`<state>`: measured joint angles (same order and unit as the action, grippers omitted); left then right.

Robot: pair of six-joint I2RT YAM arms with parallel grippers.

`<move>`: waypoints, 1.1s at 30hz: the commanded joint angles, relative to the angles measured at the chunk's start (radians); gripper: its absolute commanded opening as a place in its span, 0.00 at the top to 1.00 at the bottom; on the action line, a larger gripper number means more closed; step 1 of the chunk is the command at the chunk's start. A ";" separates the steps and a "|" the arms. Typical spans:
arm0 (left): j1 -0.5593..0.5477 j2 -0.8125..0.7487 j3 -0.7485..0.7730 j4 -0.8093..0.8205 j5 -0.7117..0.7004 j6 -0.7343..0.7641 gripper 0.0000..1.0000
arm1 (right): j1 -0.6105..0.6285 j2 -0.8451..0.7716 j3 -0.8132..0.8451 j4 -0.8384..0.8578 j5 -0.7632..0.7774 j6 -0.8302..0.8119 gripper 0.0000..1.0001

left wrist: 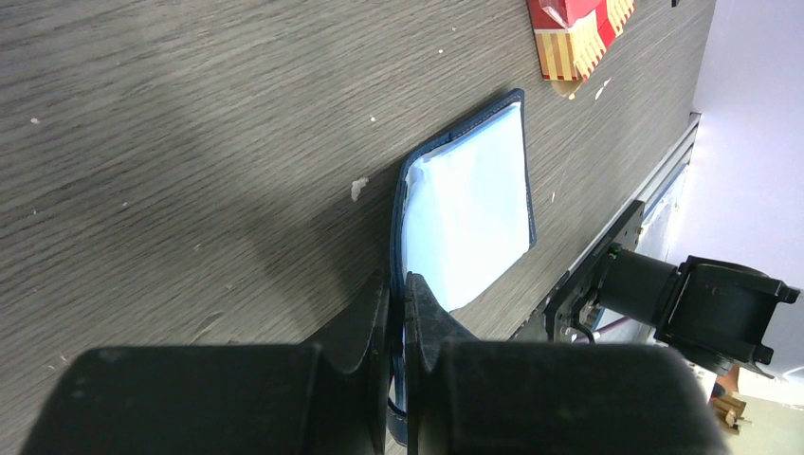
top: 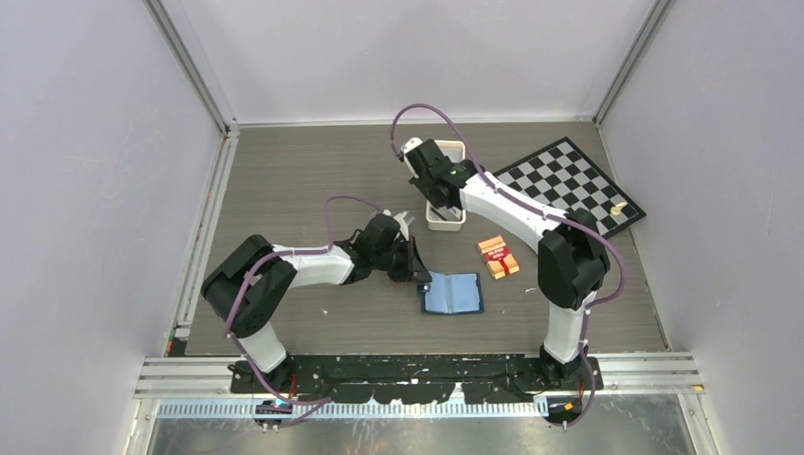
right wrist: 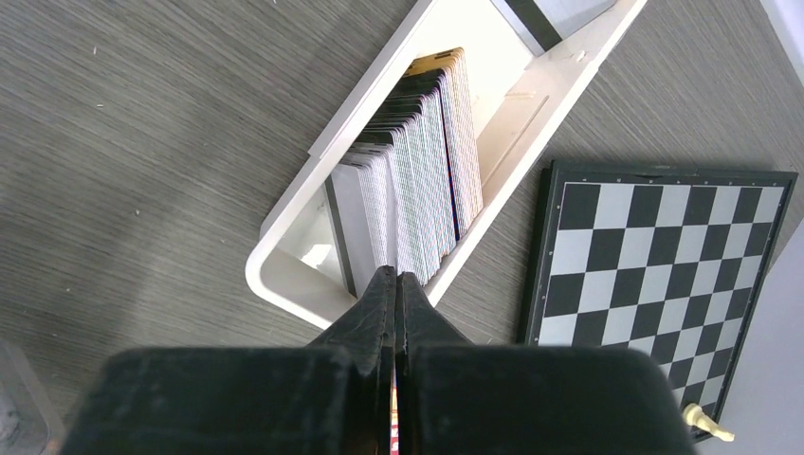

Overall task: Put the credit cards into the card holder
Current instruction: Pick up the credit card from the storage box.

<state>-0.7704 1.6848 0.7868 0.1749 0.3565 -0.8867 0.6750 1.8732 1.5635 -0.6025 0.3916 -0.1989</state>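
Left gripper [left wrist: 398, 284]: fingers nearly together, clamped on the near edge of the card holder [left wrist: 469, 218], with the dark cover sandwiched between them.
Left gripper's place: low over the table [top: 313, 171], at the left edge of the holder, seen from above.
Card holder, state: opened out, lighter blue inside facing up, navy rim showing all round.
Card holder, place: lying on the table between the two arms, nearer the bases than the tray.
Card holder, axis: in the left wrist view it runs away from the fingers toward the red-orange pack [left wrist: 576, 33]. From above, its longer side lies left to right across the table.
Right gripper [right wrist: 396, 280]: fingers pressed tight together; whether a card is caught between them cannot be told.
Right gripper's place: tips at the near end of the stack, over the near part of the white tray [right wrist: 284, 275].
Credit cards [right wrist: 417, 180]: a packed row standing on edge inside the tray, face to face, thin top edges upward.
Credit cards, axis: the row follows the tray's length, with grey and white cards nearest the fingers and a tan one at the far end.
White tray, axis: long side running away from the bases in the top view, partly hidden by the right arm.
Red-orange pack, place: flat on the table, just right of the holder and apart from it.
Chessboard [right wrist: 654, 265]: just right of the tray, set at an angle.
Pale chess piece [right wrist: 706, 424]: lying at the board's edge.
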 commanded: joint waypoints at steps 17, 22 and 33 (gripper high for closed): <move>0.002 0.003 0.007 -0.005 -0.014 0.026 1.00 | -0.061 0.016 0.201 -0.172 -0.061 0.055 1.00; 0.002 0.003 0.008 -0.008 -0.012 0.028 1.00 | -0.086 0.076 0.257 -0.227 -0.071 0.073 0.99; 0.002 0.008 0.009 -0.011 -0.010 0.028 1.00 | -0.121 0.125 0.303 -0.275 -0.136 0.088 1.00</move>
<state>-0.7700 1.6848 0.7868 0.1665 0.3443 -0.8810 0.5594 2.0109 1.8065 -0.8581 0.2890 -0.1242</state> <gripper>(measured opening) 0.070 0.017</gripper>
